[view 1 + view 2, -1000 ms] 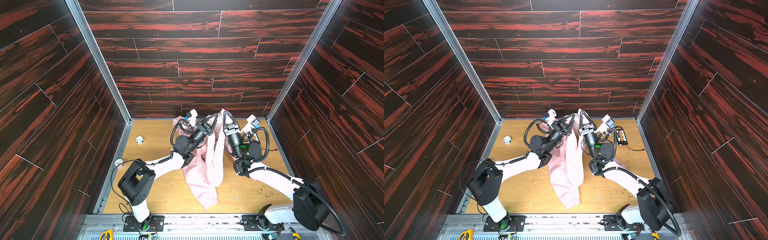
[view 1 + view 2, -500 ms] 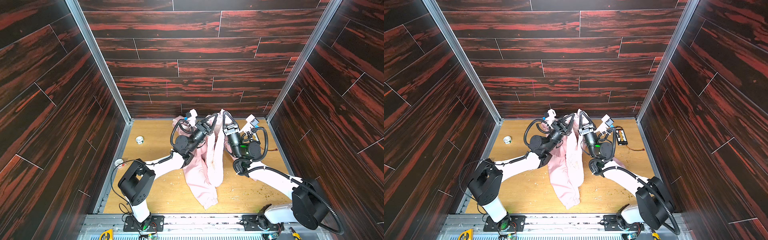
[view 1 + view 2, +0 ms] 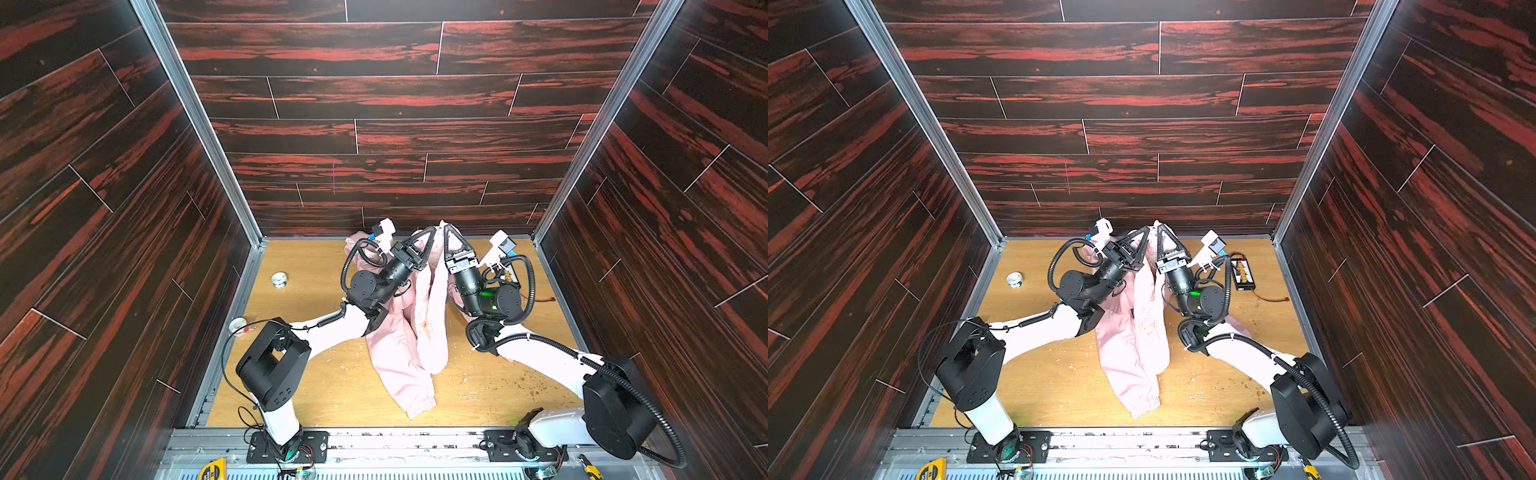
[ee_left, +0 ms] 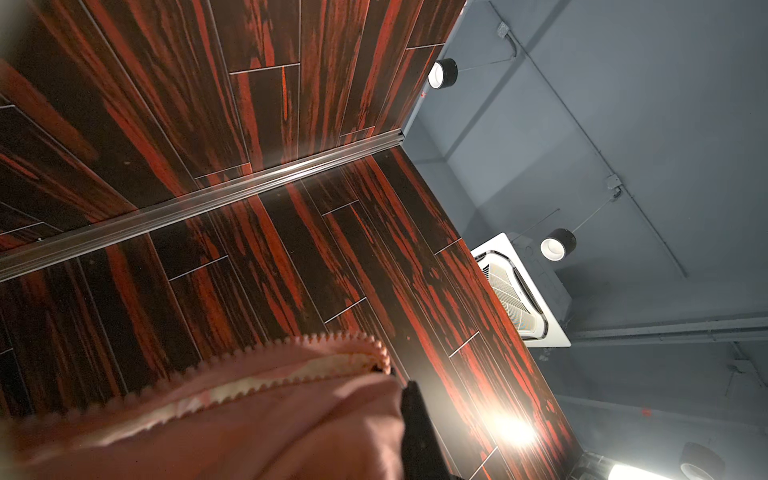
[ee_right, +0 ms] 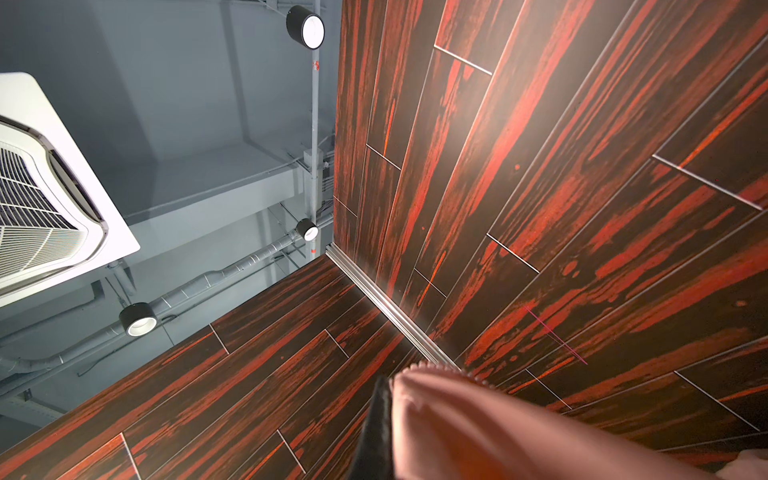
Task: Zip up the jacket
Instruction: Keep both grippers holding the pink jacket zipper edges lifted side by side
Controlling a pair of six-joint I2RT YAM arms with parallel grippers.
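Enclosure: Dark panels streaked with red wall you in on three sides, and a tan wood-grain tabletop (image 3: 316, 386) lies below.
Jacket: The jacket (image 3: 415, 345) hangs from both grippers. Its bulk drapes beneath them onto the tabletop, and a cuffed sleeve lies farthest from them.
Left gripper: The left gripper (image 3: 433, 231) points upward, clenched on one front edge of the jacket.
Right gripper: The right gripper (image 3: 446, 227) stands just beside the left, tips almost touching, clamped on the other front edge.
Step in hand: You appear to be bringing the two zipper halves together to start the zip. No slider or pin is visible.
Doing it well: Line the two edges up level and parallel before you close the gap. Let the hanging weight pull the tape straight, and do not twist either wrist.
Zipper teeth: The zipper teeth (image 4: 332, 338) form a fine, scalloped pink row curving just above the left gripper's finger. A shorter run (image 5: 449, 368) crests above the right one.
Fabric: It is soft, matte and limp with a paler lining, and it gathers at the elastic cuff. It folds rather than holding its shape.
Risk: Loose cloth could bunch between the halves.
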